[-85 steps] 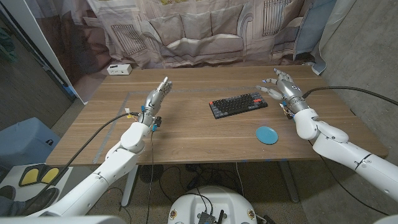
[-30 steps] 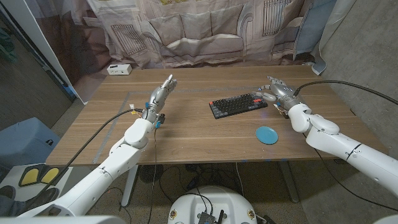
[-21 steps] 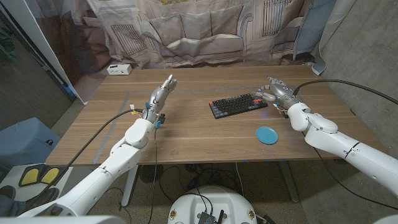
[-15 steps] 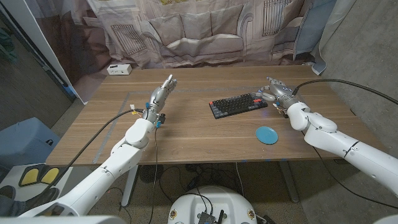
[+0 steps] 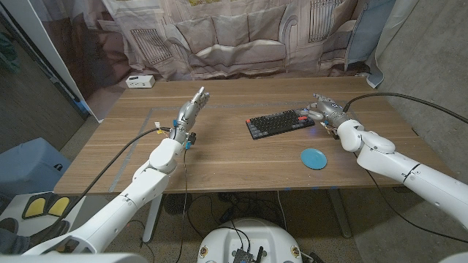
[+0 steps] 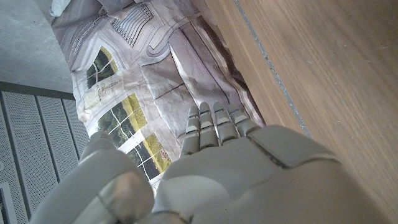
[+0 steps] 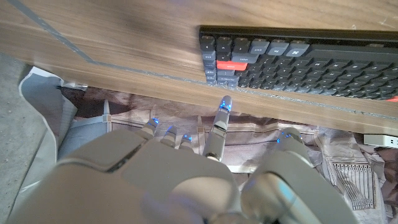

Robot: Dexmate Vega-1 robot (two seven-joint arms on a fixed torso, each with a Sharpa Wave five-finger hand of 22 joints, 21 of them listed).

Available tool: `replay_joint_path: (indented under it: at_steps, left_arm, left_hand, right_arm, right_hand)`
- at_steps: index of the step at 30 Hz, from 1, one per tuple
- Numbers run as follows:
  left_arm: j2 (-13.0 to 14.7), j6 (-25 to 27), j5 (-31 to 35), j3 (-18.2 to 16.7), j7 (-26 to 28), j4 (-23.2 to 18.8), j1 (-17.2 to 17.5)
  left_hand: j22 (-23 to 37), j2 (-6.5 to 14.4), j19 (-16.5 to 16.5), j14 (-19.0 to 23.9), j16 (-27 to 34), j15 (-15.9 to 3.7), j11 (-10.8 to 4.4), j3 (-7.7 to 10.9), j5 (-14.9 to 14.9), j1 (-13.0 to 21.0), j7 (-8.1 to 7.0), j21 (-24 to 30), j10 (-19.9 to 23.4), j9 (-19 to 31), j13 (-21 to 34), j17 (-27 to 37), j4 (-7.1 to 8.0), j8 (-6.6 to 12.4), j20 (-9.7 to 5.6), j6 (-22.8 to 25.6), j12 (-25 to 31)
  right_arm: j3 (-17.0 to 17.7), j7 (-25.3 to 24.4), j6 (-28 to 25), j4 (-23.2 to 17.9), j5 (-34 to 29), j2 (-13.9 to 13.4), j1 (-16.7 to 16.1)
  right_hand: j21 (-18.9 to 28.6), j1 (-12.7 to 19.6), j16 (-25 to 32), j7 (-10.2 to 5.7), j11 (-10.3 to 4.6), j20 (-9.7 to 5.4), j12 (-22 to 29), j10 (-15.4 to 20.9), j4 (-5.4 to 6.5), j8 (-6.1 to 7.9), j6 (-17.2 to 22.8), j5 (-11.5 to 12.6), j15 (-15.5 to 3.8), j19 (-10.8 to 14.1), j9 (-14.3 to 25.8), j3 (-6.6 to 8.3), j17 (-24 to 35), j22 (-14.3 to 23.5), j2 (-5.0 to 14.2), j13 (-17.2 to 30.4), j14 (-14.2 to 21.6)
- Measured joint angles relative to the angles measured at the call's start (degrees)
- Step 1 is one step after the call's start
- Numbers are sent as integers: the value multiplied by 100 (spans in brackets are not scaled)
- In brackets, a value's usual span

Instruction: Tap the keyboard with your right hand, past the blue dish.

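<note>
Your keyboard (image 5: 281,123) lies slightly skewed on the wooden table (image 5: 219,157), right of centre, its right end angled toward the far side. The blue dish (image 5: 314,158) sits nearer to you and a little to the right of it, apart from the keys, with bare wood between the two. To the left of the keyboard you have a broad stretch of open tabletop before your left arm. The far edge of the table runs along a printed curtain (image 5: 234,36), and a small white box (image 5: 140,81) sits at the far left corner, well away from everything. On the right, the table edge is near your right forearm, so room on that side is tight.

Your right hand (image 5: 322,109) hangs at the keyboard's right end, beyond the dish. In the right wrist view one finger (image 7: 219,121) points out toward the keys by the red key, while the others are stretched out nearly straight (nothing is held). Whether a fingertip actually touches the keyboard, you cannot tell from either view; the hand overlaps its end in the head view.

Your left hand (image 5: 189,112) stands on edge over the left half of the table, fingers straight and close together, pointing toward the far side, holding nothing.
</note>
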Motion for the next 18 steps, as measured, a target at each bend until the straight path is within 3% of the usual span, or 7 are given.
replay_joint_path:
  at_steps: [18]
  left_arm:
    - [44,146,46,-13,131,-160,86]
  left_hand:
    - [0,0,0,30,0,-31,0,0,0,0,0,1,0,0,0,0,-36,1,0,-1,0]
  right_arm:
    - [-141,211,-36,117,44,-10,133]
  right_hand:
    - [45,30,0,0,1,0,0,0,-23,-39,0,0,0,0,0,23,1,0,30,0,0]
